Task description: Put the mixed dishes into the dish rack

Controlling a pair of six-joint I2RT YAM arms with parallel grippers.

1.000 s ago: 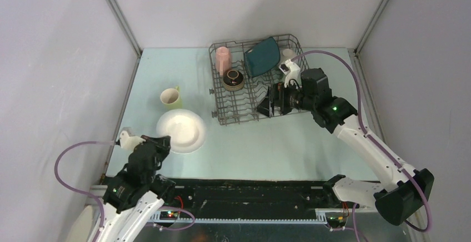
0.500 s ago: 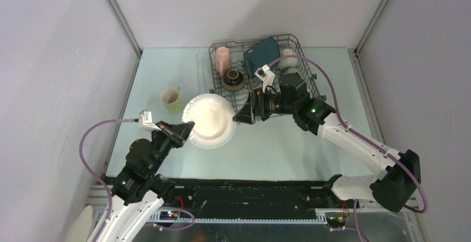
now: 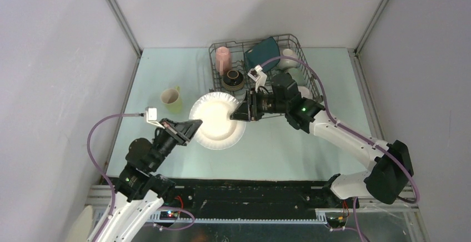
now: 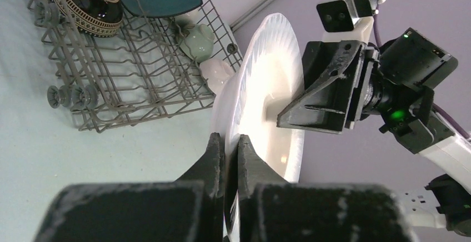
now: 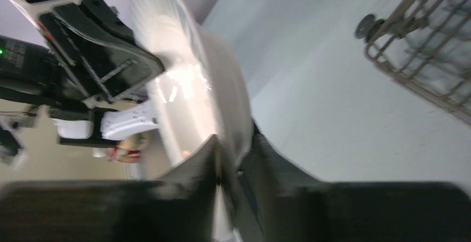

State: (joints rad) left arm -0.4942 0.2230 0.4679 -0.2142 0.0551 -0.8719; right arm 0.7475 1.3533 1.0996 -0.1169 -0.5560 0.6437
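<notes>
One second ago the round white plate hung lower over the counter; now it hangs aloft just beside the dish rack. Left end effector pinches its near rim; right end effector straddles the far rim, whether clamped I cannot tell. Yellow-green mug stands apart, leftward.

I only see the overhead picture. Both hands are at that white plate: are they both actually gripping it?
Observer: The left wrist camera shows the left hand pinching the white plate by its rim, fingers shut on it.
Operator: And the other one?
Observer: Its own camera, though blurred, shows the right hand with the rim wedged between its fingers.
Operator: What's behind the arm?
Observer: A pale green bowl in the dish rack.
</notes>
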